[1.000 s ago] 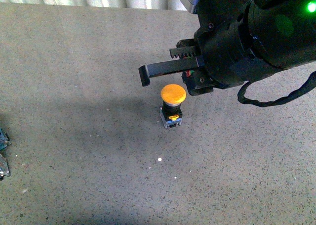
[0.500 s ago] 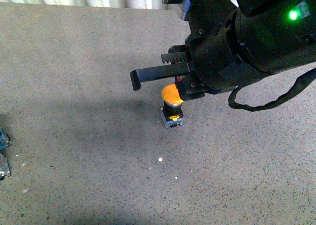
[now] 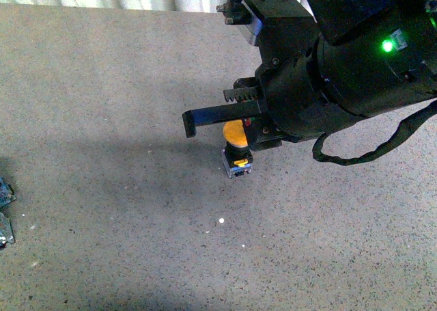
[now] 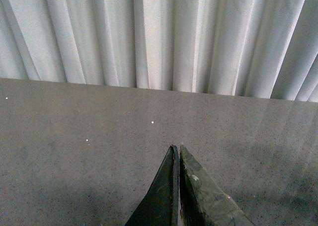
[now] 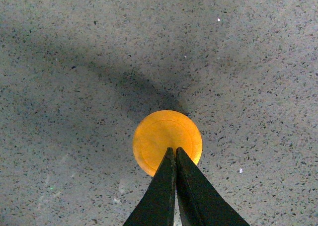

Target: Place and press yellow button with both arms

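The yellow-capped mushroom push button on a grey blocky base (image 3: 234, 130) stands upright mid-bench. The black toothed right gripper (image 5: 175, 154), tips pressed together, sits over the cap's rim. It should centre first, then push straight down. The black left gripper (image 4: 177, 151), likewise closed, hangs elsewhere over the speckled grey bench (image 3: 102, 85).

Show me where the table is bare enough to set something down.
Bare: the broad stretch of table between the yellow button and the small clutter at the left edge, and the near strip before the button. Crowded: around the button, where the right gripper hangs over it.
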Action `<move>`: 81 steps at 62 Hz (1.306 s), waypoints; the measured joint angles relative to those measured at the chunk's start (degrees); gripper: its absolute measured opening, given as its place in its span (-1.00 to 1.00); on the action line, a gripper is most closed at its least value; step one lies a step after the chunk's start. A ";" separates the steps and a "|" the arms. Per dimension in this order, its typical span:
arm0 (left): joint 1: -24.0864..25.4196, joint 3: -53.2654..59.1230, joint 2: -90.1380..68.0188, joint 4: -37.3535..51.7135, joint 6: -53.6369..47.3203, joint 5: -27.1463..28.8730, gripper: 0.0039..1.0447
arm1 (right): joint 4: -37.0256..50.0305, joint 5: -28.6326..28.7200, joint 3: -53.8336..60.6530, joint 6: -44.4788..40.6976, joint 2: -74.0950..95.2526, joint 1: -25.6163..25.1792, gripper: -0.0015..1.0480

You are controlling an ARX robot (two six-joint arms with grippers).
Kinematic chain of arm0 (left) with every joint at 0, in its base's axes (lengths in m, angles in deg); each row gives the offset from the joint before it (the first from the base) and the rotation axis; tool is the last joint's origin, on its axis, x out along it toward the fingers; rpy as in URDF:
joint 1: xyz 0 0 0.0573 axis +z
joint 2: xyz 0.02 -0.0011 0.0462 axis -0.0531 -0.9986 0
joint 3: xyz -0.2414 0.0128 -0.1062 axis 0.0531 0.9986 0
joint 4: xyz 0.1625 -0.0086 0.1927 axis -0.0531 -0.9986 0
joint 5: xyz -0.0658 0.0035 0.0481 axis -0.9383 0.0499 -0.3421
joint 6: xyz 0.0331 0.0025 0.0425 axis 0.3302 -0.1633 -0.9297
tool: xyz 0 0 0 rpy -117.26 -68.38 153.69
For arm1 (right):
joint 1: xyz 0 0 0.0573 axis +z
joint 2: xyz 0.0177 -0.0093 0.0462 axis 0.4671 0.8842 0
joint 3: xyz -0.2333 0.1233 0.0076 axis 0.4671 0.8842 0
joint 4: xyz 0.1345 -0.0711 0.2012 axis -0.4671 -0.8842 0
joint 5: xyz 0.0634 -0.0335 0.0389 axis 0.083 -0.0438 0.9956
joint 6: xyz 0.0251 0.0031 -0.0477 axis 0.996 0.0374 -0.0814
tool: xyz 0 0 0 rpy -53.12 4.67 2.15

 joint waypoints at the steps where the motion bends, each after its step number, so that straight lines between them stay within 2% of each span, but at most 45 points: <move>1: 0.00 0.00 0.00 0.00 0.00 -0.02 -0.98 | 0.00 0.00 -0.04 0.13 0.11 0.00 -0.97; 31: 0.00 0.00 0.00 0.00 0.00 -0.02 -0.98 | 0.44 0.31 -0.57 1.27 1.99 -0.28 -0.97; 53: 0.00 0.00 0.00 0.00 0.00 -0.02 -0.98 | 3.61 4.20 1.07 3.41 -4.46 -0.92 -0.97; 62: 0.00 0.00 0.00 0.00 0.00 0.00 -0.98 | 7.80 -0.59 4.11 1.86 -12.00 -2.56 -0.97; 66: 0.00 0.00 0.00 0.00 0.00 -0.02 -0.98 | 10.40 -4.04 7.41 -0.68 -15.76 -3.63 -0.78; 69: 0.00 0.00 0.00 0.00 0.00 -0.02 -0.98 | 11.32 -4.46 9.49 -1.33 -17.92 -4.46 -0.66; 78: 0.00 0.00 0.00 0.00 0.00 0.00 -0.98 | 12.66 -6.36 17.59 -3.78 -28.11 -8.87 -0.14; 79: 0.00 0.00 0.00 0.00 0.00 0.00 -0.98 | 12.87 -6.49 17.75 -3.85 -28.28 -8.92 -0.12; 81: 0.00 0.00 0.00 0.00 0.00 0.00 -0.98 | 19.50 -9.90 20.00 -5.70 -28.83 -9.31 -0.21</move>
